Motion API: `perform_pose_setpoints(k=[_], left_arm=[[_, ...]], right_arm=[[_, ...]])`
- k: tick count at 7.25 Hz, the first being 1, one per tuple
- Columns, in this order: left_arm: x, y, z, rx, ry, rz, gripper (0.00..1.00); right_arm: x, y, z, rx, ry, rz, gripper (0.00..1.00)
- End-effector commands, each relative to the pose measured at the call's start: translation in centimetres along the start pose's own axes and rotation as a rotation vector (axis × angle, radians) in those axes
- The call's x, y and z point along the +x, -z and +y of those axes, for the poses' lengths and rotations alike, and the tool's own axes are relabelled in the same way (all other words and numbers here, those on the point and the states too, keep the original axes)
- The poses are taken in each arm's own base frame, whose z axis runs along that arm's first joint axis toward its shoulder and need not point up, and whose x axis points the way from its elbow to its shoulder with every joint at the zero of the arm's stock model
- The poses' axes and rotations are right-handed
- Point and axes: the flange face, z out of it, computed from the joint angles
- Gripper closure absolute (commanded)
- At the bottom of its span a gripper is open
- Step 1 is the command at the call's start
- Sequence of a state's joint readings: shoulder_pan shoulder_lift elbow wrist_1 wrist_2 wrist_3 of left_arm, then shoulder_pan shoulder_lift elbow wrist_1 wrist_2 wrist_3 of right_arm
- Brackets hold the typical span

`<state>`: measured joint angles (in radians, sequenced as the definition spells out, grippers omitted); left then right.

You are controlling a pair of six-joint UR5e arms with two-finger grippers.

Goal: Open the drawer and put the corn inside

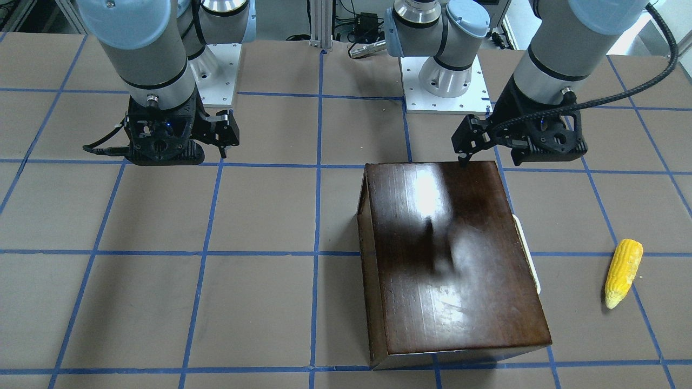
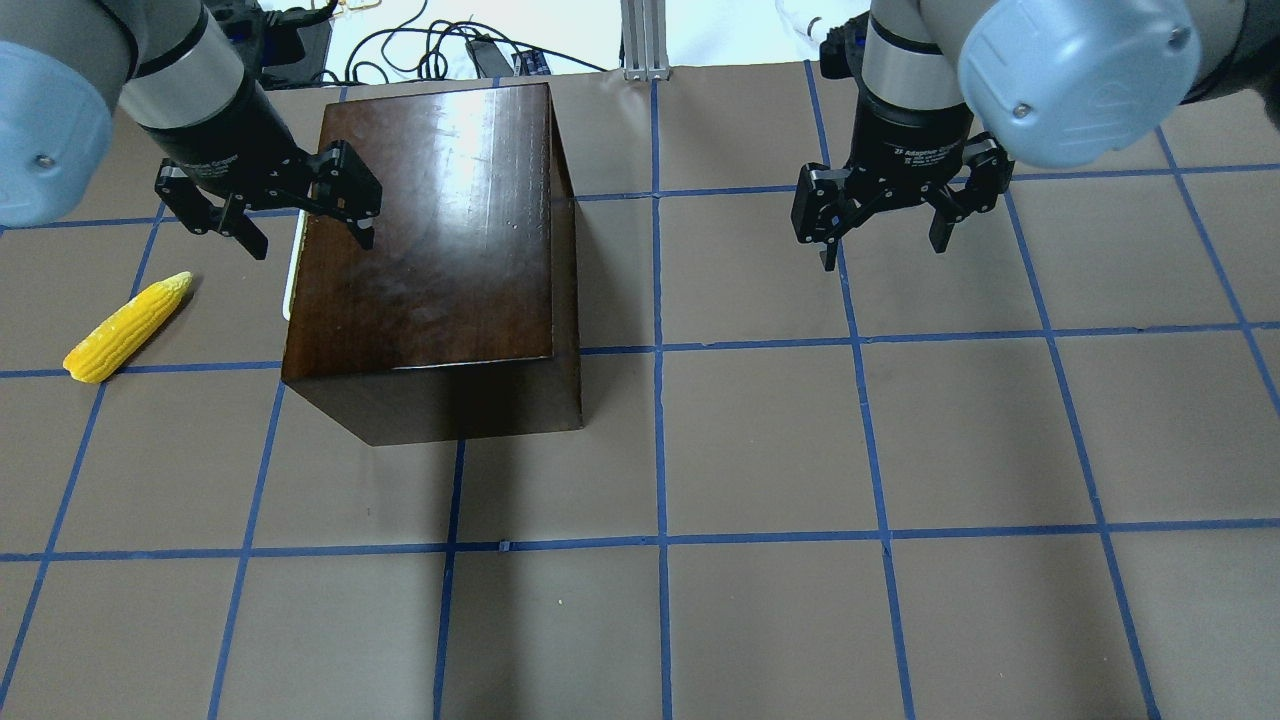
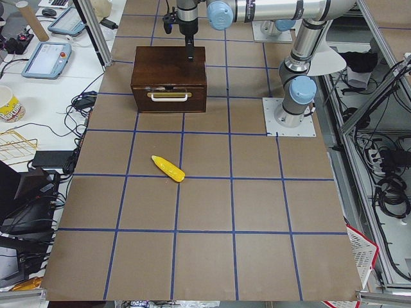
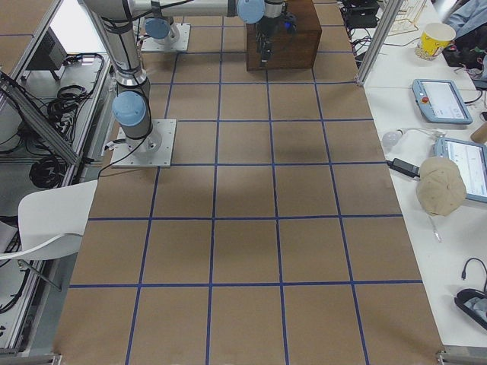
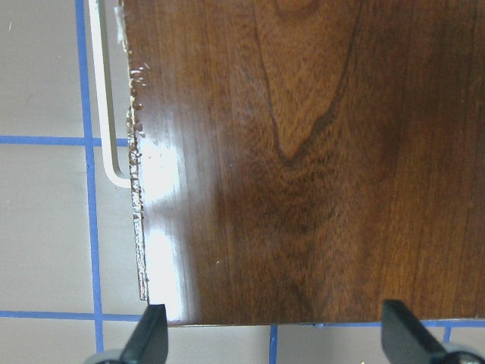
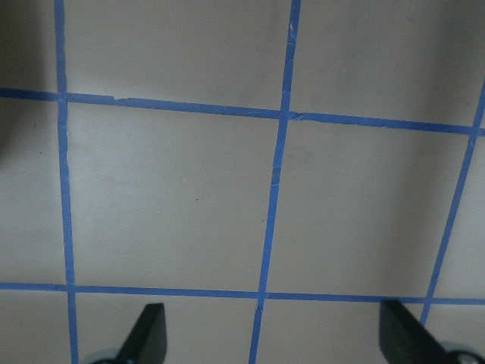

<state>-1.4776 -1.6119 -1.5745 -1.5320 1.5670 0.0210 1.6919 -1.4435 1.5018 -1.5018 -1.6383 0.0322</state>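
The dark-brown cabinet [image 2: 430, 250] stands on the left half of the table, and also shows in the front view [image 1: 459, 259]. Its drawer is closed. The drawer's front panel [image 3: 169, 96] and white handle [image 2: 292, 270] face the robot's left. The yellow corn [image 2: 125, 328] lies on the table left of the cabinet, apart from it, but right of it in the front view [image 1: 623, 273]. My left gripper [image 2: 310, 240] is open and empty above the cabinet's top edge over the handle [image 5: 106, 114]. My right gripper [image 2: 884, 252] is open and empty over bare table [image 6: 274, 337].
The two arm bases [image 1: 443, 81] [image 1: 216, 75] stand on plates at the robot's side of the table. Across the table from the robot is a desk with tablets [image 3: 46, 59] [image 4: 440, 99] and a paper cup [image 4: 434, 39]. Blue tape lines grid the brown table.
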Motion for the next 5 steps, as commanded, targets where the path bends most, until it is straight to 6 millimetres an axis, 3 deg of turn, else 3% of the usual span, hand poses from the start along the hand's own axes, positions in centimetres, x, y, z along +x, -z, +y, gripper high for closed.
perform_pose_setpoints(k=[1,5], left_arm=[[-4.5,0.4,-1.0,0.014,0.087,0.007,0.00],[-11.7,1.4,-3.0,0.050,0.112,0.069,0.00]], right_arm=[[0.0,0.0,0.0,0.000,0.000,0.000,0.00],[0.0,0.0,0.0,0.000,0.000,0.000,0.00]])
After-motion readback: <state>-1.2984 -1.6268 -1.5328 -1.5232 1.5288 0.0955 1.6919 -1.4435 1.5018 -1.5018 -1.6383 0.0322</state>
